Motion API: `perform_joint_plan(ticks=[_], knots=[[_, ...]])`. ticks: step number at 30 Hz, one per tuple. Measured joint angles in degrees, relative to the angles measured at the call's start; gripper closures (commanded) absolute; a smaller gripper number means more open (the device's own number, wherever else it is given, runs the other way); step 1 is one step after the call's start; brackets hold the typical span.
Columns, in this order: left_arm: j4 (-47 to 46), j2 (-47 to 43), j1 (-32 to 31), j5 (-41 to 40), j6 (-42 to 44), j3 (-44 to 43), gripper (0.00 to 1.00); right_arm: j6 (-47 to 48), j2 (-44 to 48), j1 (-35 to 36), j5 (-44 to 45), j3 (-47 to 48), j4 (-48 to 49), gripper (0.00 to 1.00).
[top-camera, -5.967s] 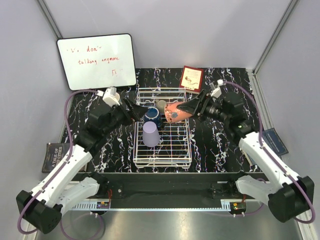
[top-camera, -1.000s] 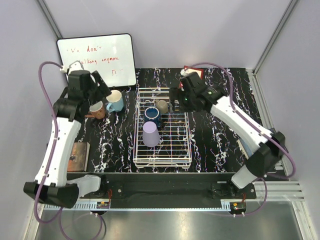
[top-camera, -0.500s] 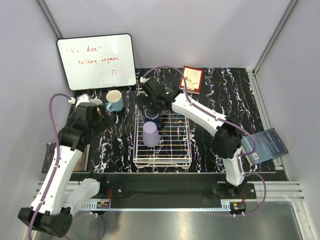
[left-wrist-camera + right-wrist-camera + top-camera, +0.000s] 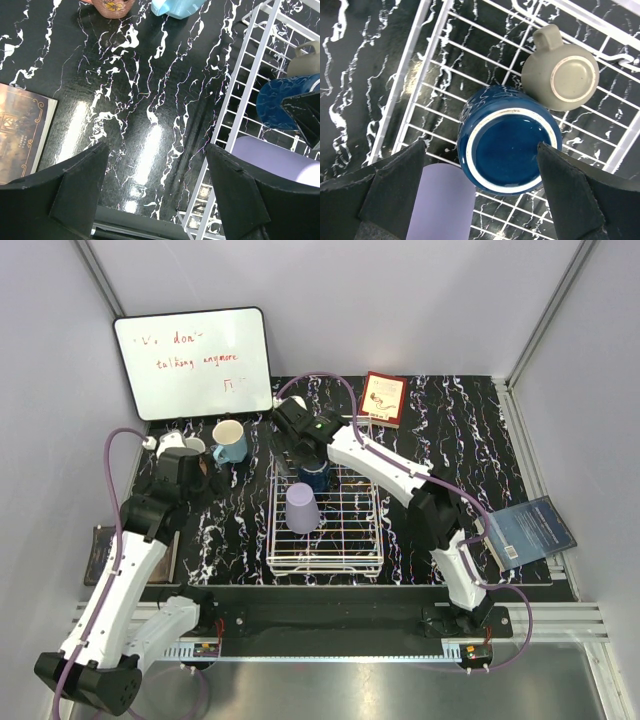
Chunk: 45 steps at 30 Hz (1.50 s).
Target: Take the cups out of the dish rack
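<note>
The white wire dish rack (image 4: 325,568) holds a lavender tumbler (image 4: 301,508) upturned near its middle and an upturned dark blue cup (image 4: 317,476) at its far end. My right gripper (image 4: 307,454) is open just above the dark blue cup (image 4: 507,142), one finger on each side, apart from it. A grey-beige cup (image 4: 563,82) stands upturned beside it. The light blue mug (image 4: 229,440) and the salmon cup (image 4: 112,6) stand on the table left of the rack. My left gripper (image 4: 205,484) is open and empty over the table (image 4: 156,150).
A whiteboard (image 4: 192,360) leans at the back left. A red card (image 4: 383,397) stands behind the rack. A book (image 4: 100,552) lies at the left edge, also in the left wrist view (image 4: 20,130). A blue booklet (image 4: 530,530) lies at the right.
My right arm swung left across the rack and now sits over the dark blue cup. My left arm moved left from the rack toward the cups on the table and lowered.
</note>
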<state>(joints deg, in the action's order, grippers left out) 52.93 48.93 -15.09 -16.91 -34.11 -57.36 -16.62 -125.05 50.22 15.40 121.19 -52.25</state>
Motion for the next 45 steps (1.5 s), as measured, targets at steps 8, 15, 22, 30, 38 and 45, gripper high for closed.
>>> perform_joint_plan(ticks=[8,15,22,30,38,45], knots=[[-0.79,1.14,-0.59,0.04,0.0,0.15,0.16,0.2,-0.48,0.0,3.45,0.48,-1.09,0.0],[-2.14,1.57,-0.66,0.15,0.0,1.62,0.16,0.35,-0.04,0.0,5.07,-0.37,-1.55,0.0],[-3.28,2.27,-0.66,0.48,0.0,2.29,0.16,0.15,2.6,0.0,6.34,-4.24,-1.44,0.0],[-3.58,2.38,-0.66,1.07,0.0,2.67,0.16,-0.33,7.5,0.0,6.6,-7.76,-0.61,0.0],[-4.22,3.02,-0.66,1.86,0.0,3.15,0.16,-0.5,11.67,-0.04,6.51,-7.54,0.44,0.0],[-5.09,3.8,-0.66,2.67,0.02,4.07,0.16,-1.09,11.65,-0.94,5.38,-11.19,0.5,0.0]])
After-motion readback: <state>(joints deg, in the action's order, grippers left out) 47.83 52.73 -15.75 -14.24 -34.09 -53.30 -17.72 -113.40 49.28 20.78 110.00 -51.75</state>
